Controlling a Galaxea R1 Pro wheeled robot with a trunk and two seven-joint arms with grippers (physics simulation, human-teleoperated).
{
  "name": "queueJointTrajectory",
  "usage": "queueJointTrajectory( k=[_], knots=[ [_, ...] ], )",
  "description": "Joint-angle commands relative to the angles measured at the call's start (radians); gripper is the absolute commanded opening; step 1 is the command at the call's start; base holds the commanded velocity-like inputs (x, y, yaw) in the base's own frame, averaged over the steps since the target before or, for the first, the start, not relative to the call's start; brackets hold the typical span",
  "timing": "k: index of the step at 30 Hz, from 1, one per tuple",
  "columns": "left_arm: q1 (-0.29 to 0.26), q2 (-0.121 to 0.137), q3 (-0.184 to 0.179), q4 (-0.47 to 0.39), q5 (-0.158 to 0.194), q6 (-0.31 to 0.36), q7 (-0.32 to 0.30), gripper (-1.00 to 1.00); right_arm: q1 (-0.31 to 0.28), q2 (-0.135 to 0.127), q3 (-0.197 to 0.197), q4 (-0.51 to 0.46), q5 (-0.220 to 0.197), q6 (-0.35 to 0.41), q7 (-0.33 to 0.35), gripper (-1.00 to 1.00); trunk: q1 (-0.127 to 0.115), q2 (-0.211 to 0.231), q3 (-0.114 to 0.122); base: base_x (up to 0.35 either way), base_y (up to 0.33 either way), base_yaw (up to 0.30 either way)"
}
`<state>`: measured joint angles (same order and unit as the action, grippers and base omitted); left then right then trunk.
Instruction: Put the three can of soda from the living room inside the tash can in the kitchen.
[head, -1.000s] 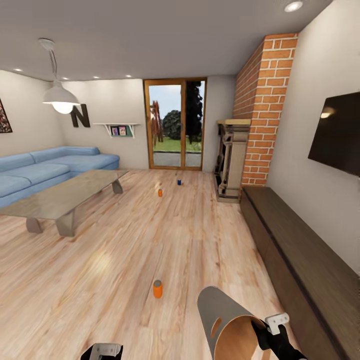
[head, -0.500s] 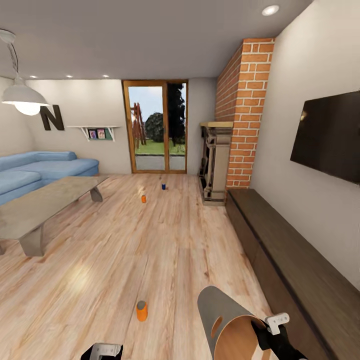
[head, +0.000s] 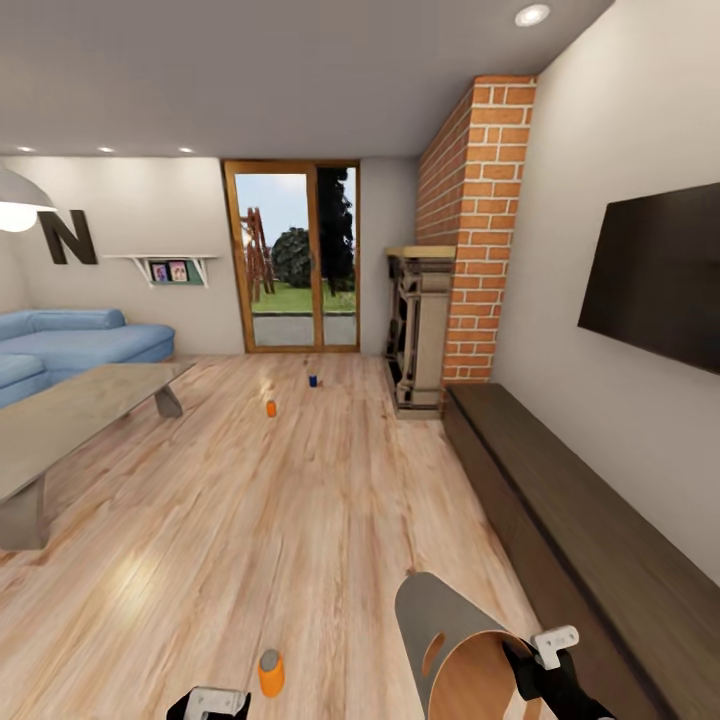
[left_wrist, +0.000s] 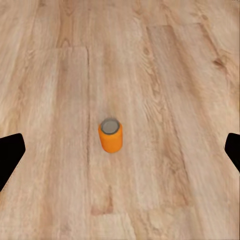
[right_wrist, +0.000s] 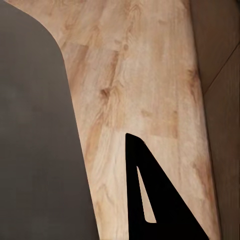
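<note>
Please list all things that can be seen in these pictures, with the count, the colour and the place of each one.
Soda cans: 3; two orange, one dark blue; upright on the wood floor, nearest orange in front of the left end effector, second orange and blue far off toward the glass doors.
Trash can: 1; grey outside, tan inside; tilted, held at the right end effector.
Sofa: 1; blue; far left.
Coffee table: 1; grey; left.
Glass doors: 1 pair; wood frame; back wall.
Chimney: 1; red brick; right, fireplace below.
TV: 1; black; right wall.
Low cabinet: 1; dark brown; under the TV.
Left end effector: open, fingers either side of the can.
Right end effector: on the trash can rim.
</note>
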<state>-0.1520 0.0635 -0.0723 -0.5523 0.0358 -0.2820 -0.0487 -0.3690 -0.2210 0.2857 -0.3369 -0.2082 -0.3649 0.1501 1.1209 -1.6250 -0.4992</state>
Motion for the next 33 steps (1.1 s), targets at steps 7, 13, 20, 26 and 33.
queueJointTrajectory(
  k=[7, 13, 20, 26, 33],
  knots=[
    [0.0, 0.001, -0.003, 0.0, 0.0, 0.001, -0.002, 1.0, -0.001, 0.0, -0.005, -0.002, 0.0, 0.0, 0.0, -1.0, 0.0, 0.0, 0.0, 0.323, 0.109, -0.004],
    [0.0, 0.001, -0.003, 0.0, -0.001, 0.0, -0.002, 1.0, -0.001, -0.001, -0.005, -0.002, -0.002, 0.001, 0.0, -1.0, 0.0, 0.0, 0.003, 0.323, 0.103, -0.072],
    [0.0, 0.001, -0.003, 0.0, -0.001, 0.0, -0.002, 1.0, -0.001, -0.003, -0.005, -0.002, -0.003, 0.0, 0.0, -1.0, 0.0, 0.0, 0.011, 0.287, 0.044, -0.169],
    [0.0, 0.001, -0.003, 0.0, -0.001, 0.0, -0.002, 1.0, -0.001, -0.003, -0.005, -0.002, -0.002, 0.0, 0.0, -1.0, 0.0, 0.0, 0.018, 0.226, 0.004, -0.181],
    [0.0, 0.001, -0.003, 0.0, 0.0, -0.001, -0.002, 1.0, -0.001, 0.001, -0.004, -0.002, -0.001, 0.0, 0.0, -1.0, 0.0, 0.0, 0.023, 0.163, 0.001, -0.12]
  ],
)
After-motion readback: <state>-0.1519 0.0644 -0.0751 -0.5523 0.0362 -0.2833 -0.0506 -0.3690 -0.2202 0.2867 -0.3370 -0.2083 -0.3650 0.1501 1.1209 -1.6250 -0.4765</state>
